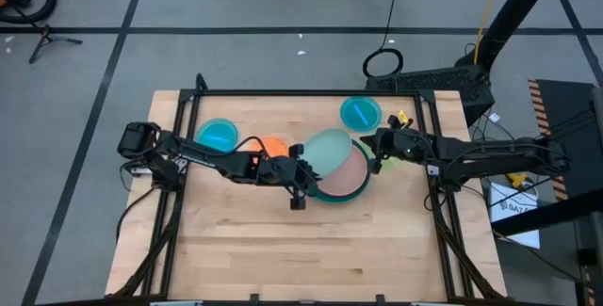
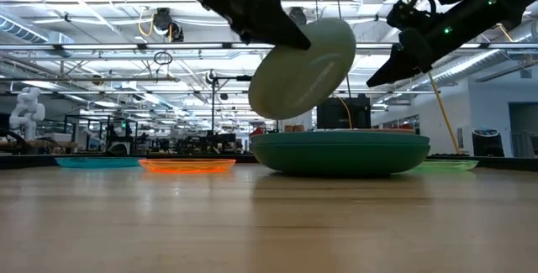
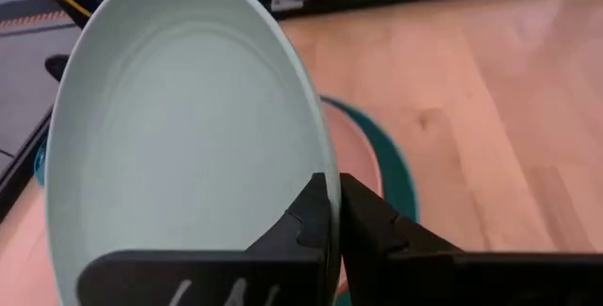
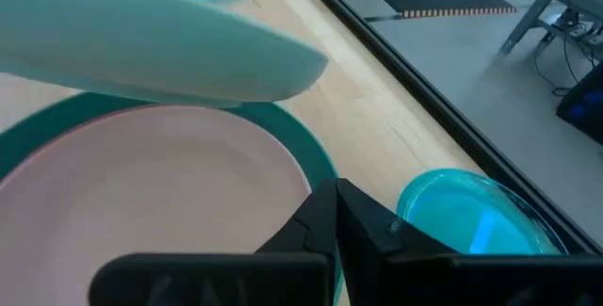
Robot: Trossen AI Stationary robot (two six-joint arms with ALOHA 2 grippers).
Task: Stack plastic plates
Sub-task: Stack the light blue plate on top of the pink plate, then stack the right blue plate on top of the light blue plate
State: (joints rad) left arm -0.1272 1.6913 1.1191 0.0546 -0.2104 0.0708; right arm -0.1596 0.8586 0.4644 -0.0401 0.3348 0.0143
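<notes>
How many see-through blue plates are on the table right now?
2. One blue plate lies at the table's back left, beside the orange plate; the other blue plate lies at the back right. More may be hidden within the stack.

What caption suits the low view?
Left gripper holds a tilted pale mint plastic plate above the plate stack.

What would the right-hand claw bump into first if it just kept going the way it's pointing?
Most likely the pink plate on top of the stack: the shut right gripper points down at its rim. The tilted mint plate hangs just beyond, though depth is uncertain.
</notes>
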